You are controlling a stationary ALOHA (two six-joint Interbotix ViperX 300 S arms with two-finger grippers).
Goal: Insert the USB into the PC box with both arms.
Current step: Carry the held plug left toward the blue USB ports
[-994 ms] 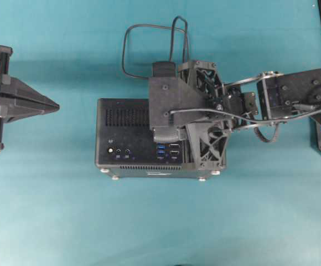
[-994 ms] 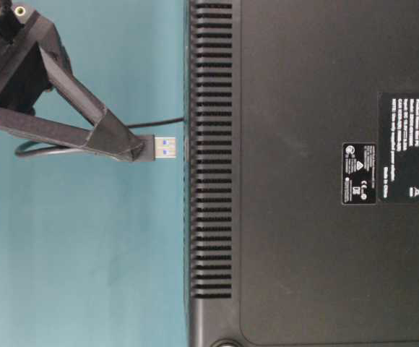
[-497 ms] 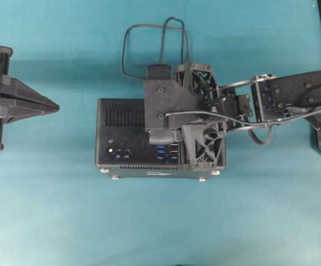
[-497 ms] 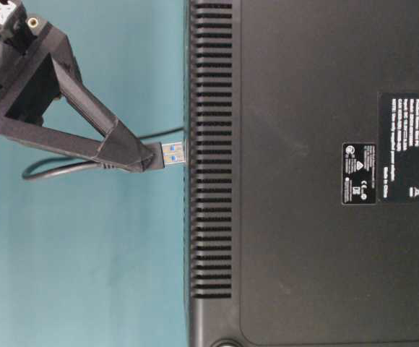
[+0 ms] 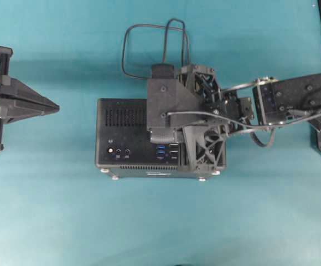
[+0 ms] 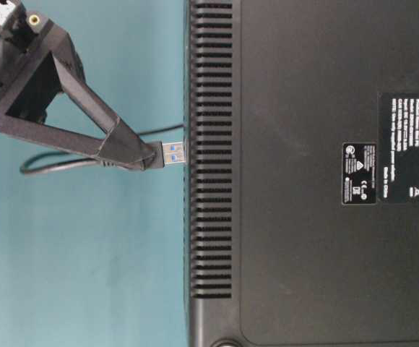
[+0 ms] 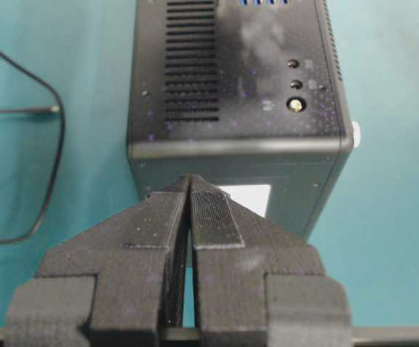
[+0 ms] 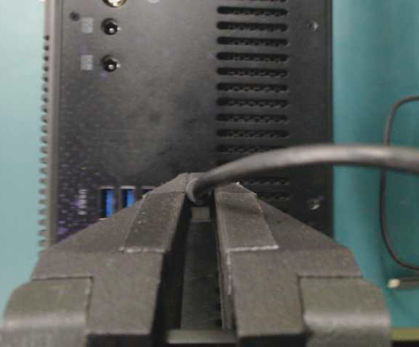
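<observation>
Pinching the USB (image 6: pixel 167 152) plug between its pressed-together fingers, the right gripper (image 6: pixel 139 153) hung over the port face of the PC box (image 5: pixel 124 133). At table level, the silver-and-blue metal tip of the plug stuck out just past the gripper's point and met the slotted edge of the box; whether it sat in a socket could not be told from that view. From the right wrist camera, the right gripper (image 8: pixel 201 194) was seen clamped on the plug with the cable rising out between the fingers (image 8: pixel 159 217) and curving off to the right. Blue USB sockets (image 8: pixel 119 201) showed just left of the gripper's tip, on the dark face below the vent slots (image 8: pixel 271 87). Behind the gripper, overhead, the cable (image 5: pixel 144 27) ran away from the box in a loose loop lying on the teal table (image 5: pixel 66 210). The right arm (image 5: pixel 293 100) reached in from the right side of that view and covered the right part of the box.

Well apart from all this, the left gripper (image 5: pixel 54 105) hovered over the table off the box's left end, pointing toward it. In its wrist view the left gripper (image 7: pixel 189 181) had its fingers pressed together on nothing, with the short end of the box just beyond the tip and part of the cable loop lying to the left.
</observation>
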